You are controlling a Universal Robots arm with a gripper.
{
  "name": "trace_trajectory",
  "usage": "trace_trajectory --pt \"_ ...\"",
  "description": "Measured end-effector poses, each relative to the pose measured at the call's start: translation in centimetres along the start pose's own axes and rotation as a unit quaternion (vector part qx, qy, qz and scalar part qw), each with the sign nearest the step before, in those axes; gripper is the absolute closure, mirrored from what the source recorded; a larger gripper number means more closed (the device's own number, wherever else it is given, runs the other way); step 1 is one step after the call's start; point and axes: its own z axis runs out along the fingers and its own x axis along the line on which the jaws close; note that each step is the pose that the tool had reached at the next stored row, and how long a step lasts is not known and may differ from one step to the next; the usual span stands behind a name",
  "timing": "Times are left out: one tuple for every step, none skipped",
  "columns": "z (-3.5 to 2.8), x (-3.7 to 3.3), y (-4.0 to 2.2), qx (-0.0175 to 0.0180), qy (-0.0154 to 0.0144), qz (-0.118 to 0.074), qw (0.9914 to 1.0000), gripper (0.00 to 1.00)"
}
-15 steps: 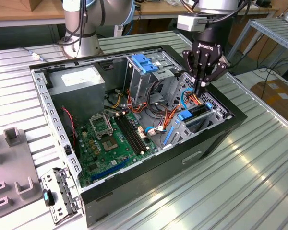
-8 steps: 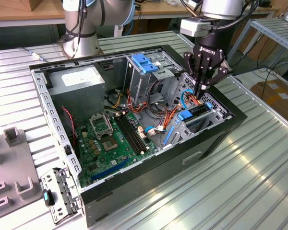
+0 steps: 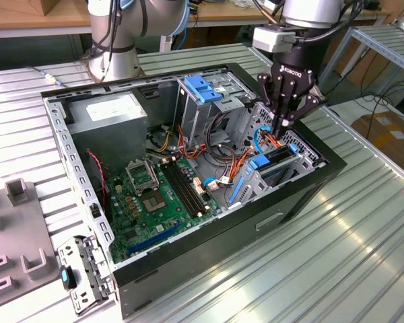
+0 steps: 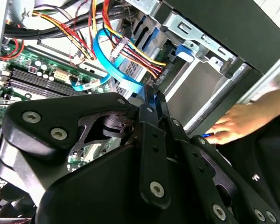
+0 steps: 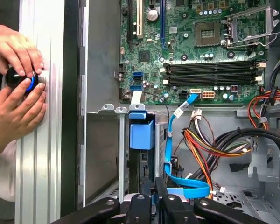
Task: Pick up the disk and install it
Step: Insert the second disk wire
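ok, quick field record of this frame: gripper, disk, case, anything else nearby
gripper: lowered into the drive bay end of the case, fingers together at the blue cable's end beside the disk
disk: standing on edge in the bay, blue carrier rails visible
case: open, lying on its side on the metal table
motherboard: exposed
blue cable: looped beside the gripper
person's hands: on a small dark knob at the table edge

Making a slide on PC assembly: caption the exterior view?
Robot gripper lowered into the drive bay of an open computer case, beside the motherboard.
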Motion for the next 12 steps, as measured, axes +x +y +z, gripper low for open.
trace_trajectory --pt "0.02 0.07 0.04 0.0004 -0.0051 -0.001 0.99999 0.84" --pt "0.05 0.15 0.09 0.0008 -0.0106 -0.001 0.99994 0.84" --pt "0.09 0.22 0.13 0.0012 -0.0158 -0.002 0.99987 0.84" --pt "0.12 0.32 0.17 0.0016 -0.0209 -0.002 0.99978 0.84" --pt "0.18 0.5 0.23 0.0022 -0.0284 -0.003 0.99959 0.84" --pt "0.27 0.72 0.3 0.0028 -0.0337 -0.003 0.99942 0.84" --pt "0.36 0.97 0.4 0.0035 -0.0378 -0.004 0.99927 0.84" --pt "0.39 1.05 0.54 0.0039 -0.0382 -0.005 0.99925 0.84" --pt "0.4 1.05 0.6 0.004 -0.0383 -0.005 0.99924 0.84" --pt "0.4 1.06 0.62 0.004 -0.0383 -0.006 0.99924 0.84" --pt "0.4 1.06 0.62 0.0041 -0.0383 -0.006 0.99924 0.84" --pt "0.4 1.06 0.65 0.0042 -0.0385 -0.006 0.99923 0.84"
